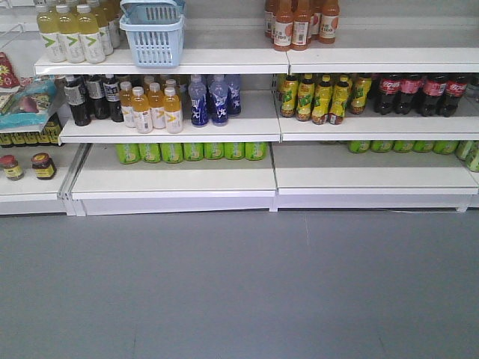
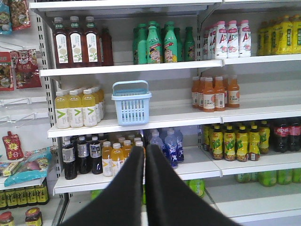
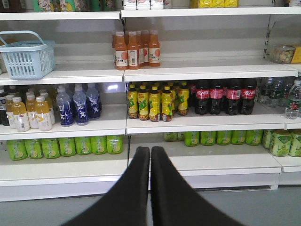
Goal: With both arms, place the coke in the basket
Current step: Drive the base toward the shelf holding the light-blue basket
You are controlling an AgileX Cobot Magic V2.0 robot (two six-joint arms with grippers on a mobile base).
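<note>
The light blue basket (image 1: 153, 31) stands on a white shelf between pale yellow drinks and orange bottles; it also shows in the left wrist view (image 2: 131, 102) and the right wrist view (image 3: 27, 55). Dark coke bottles with red labels (image 1: 419, 93) line the shelf below, at the right (image 3: 225, 96) (image 2: 285, 134). My left gripper (image 2: 144, 149) is shut and empty, well back from the shelves, pointing at the orange-drink row. Also shut with nothing in it, my right gripper (image 3: 150, 150) hangs over the grey floor before the lowest shelf. Neither arm appears in the front view.
The shelves (image 1: 168, 125) carry blue bottles (image 1: 209, 99), yellow-green bottles (image 1: 322, 97), green cans (image 1: 191, 152) and black bottles (image 1: 90, 97). Snack bags (image 1: 26, 101) and jars (image 1: 30, 166) sit at the left. Grey floor (image 1: 239, 284) spreads in front.
</note>
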